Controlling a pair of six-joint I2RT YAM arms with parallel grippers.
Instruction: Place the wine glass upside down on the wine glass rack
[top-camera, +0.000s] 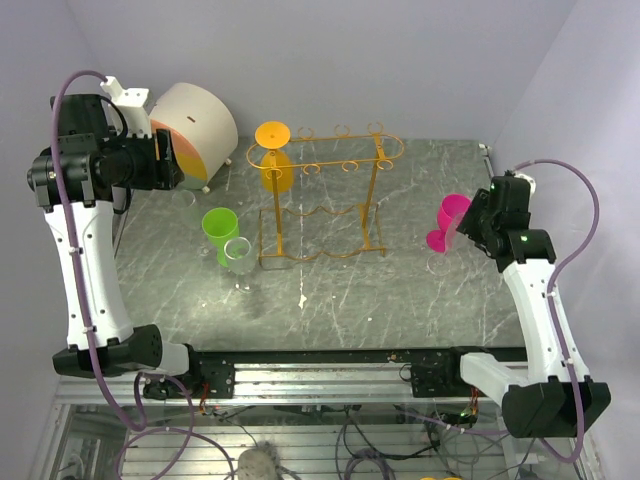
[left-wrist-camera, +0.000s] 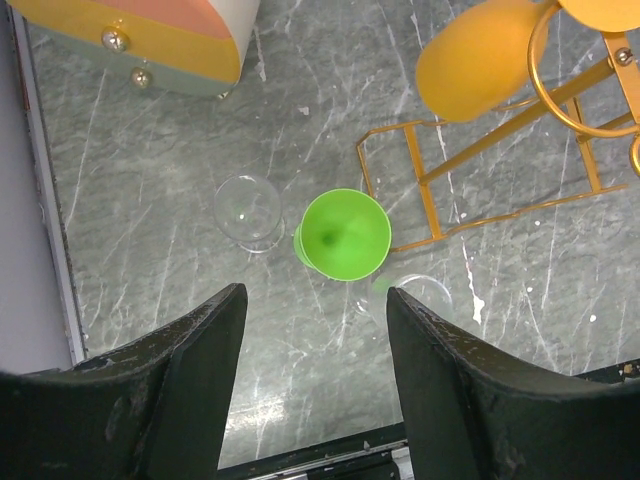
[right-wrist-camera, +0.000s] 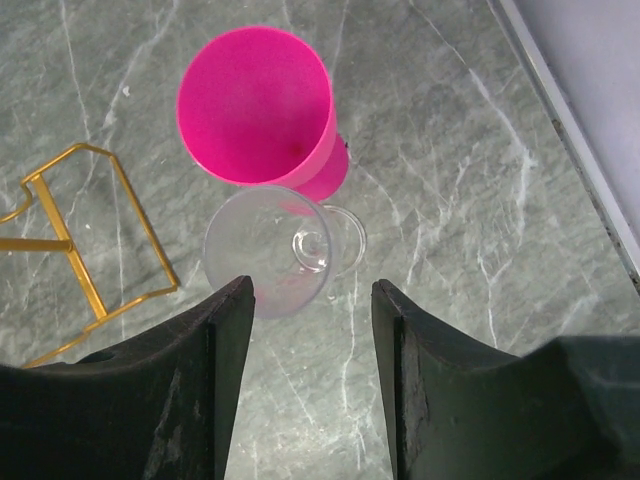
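The orange-gold wire wine glass rack (top-camera: 322, 190) stands mid-table, and an orange glass (top-camera: 275, 160) hangs upside down at its left end. A green glass (top-camera: 219, 227) stands upright left of the rack, with a clear glass (top-camera: 240, 254) on its near side. My left gripper (top-camera: 168, 163) is open and empty, high above the green glass (left-wrist-camera: 345, 235) and two clear glasses (left-wrist-camera: 248, 210). My right gripper (top-camera: 470, 224) is open and empty above a clear wine glass (right-wrist-camera: 270, 250), which stands just in front of a pink glass (right-wrist-camera: 258, 105). The rack's corner (right-wrist-camera: 60, 240) shows in the right wrist view.
A round box (top-camera: 195, 125) with orange, pink and white faces sits at the back left, also in the left wrist view (left-wrist-camera: 130, 35). The table's right edge meets the wall (right-wrist-camera: 590, 120) close to the pink glass.
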